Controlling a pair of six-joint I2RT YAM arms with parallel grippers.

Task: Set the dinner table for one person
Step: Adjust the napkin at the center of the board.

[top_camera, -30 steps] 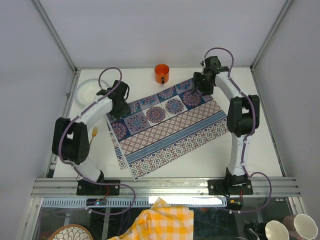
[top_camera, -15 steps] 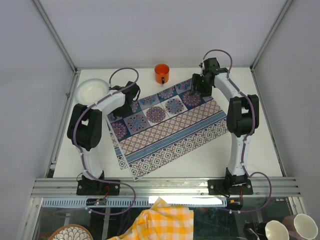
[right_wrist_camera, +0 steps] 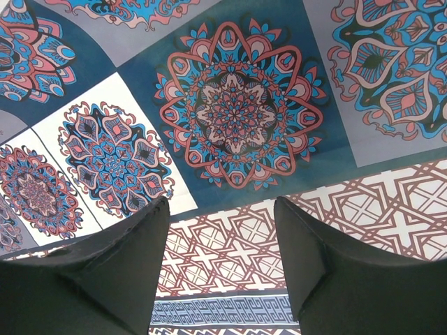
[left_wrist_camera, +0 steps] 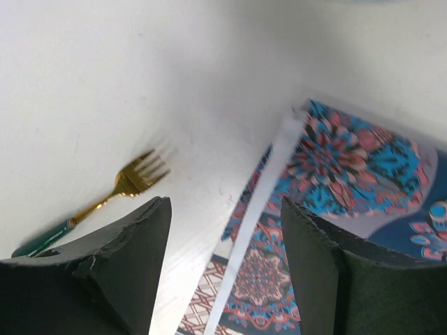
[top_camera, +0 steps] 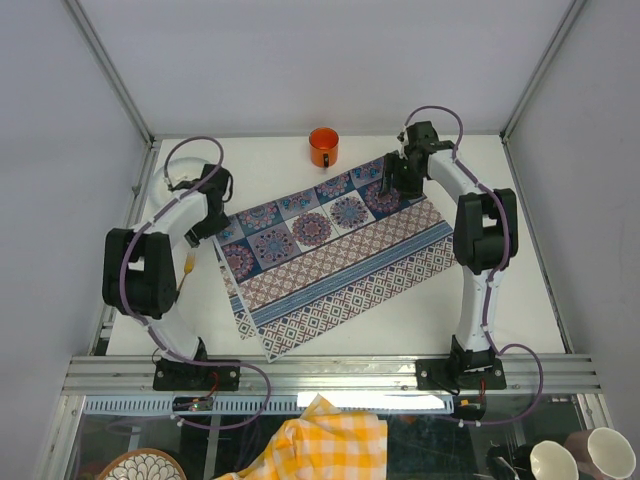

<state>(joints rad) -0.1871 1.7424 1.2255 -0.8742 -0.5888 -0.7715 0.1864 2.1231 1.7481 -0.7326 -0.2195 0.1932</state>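
The dinner table (top_camera: 520, 300) is a plain white top with a blue-and-purple patterned cloth (top_camera: 330, 250) spread at an angle across its middle. My left gripper (top_camera: 208, 215) hovers open at the cloth's far left corner. In the left wrist view its jaws (left_wrist_camera: 223, 230) straddle the cloth's pale edge (left_wrist_camera: 258, 209) and hold nothing. A gold fork (left_wrist_camera: 133, 178) with a green handle lies on the bare table to the left, and the top view shows this fork (top_camera: 188, 265) too. My right gripper (top_camera: 392, 180) is open above the cloth (right_wrist_camera: 230, 118), its jaws (right_wrist_camera: 222, 237) empty.
An orange mug (top_camera: 323, 147) stands at the back of the table, beyond the cloth. Aluminium rails (top_camera: 330, 375) run along the near edge. Below them lie a yellow checked cloth (top_camera: 330, 440), a patterned bowl (top_camera: 140, 465) and pale cups (top_camera: 600, 455). Enclosure walls rise on both sides.
My left gripper has swung left from above the cloth's far left part to its corner, and its jaws have widened. The right arm has stayed put.
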